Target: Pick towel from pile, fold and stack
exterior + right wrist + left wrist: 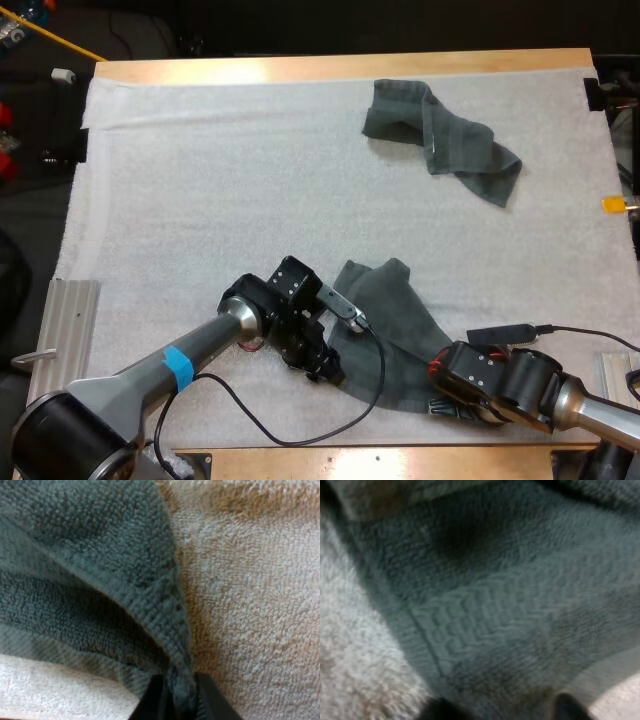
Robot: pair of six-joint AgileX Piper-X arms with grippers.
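Diagonally, towel (395, 320) far-left to near-right; right gripper (178, 700) pinching it, left gripper (322, 368) spread.

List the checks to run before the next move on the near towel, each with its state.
1. Right gripper shut on the near towel's edge: ok.
2. Left gripper at that towel's opposite edge: ok.
3. Left gripper has hold of it: not ok.
4. Near towel lying flat: not ok, it is rumpled.
5. Crumpled towel apart from the near one: ok.
6. Bare mat beside it for folding: ok.
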